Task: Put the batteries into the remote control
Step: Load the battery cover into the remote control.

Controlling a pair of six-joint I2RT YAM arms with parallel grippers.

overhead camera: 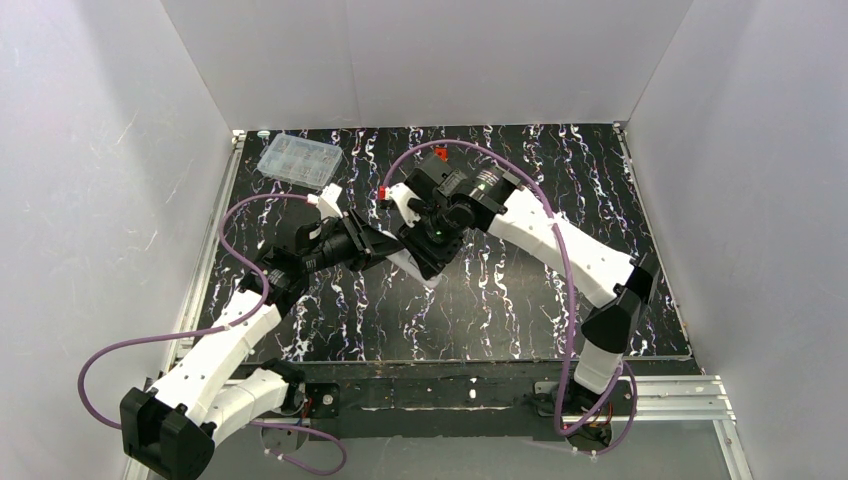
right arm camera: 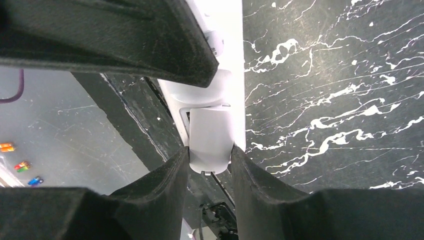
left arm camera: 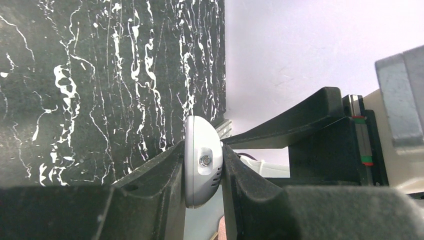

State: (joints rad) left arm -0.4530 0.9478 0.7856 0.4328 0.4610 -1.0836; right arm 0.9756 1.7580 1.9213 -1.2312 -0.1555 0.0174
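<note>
- Left arm (overhead camera: 235, 335) and right arm (overhead camera: 560, 240) meet mid-table at the remote control (left arm camera: 202, 167), blocking the centre.
- Clear box (overhead camera: 299, 161) sits far left.
- Bare table (overhead camera: 590, 170) lies far right.

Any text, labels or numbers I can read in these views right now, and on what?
No readable text in any view.
remote control: bare white plastic, no print showing.
clear compartment box: too small to tell whether it has a label.
coloured marks, lower left of the right wrist view: blurred, unreadable.

Plain white walls (overhead camera: 420, 60) box in a black, white-veined table (overhead camera: 500, 300) edged with aluminium rails (overhead camera: 660, 395).
</note>
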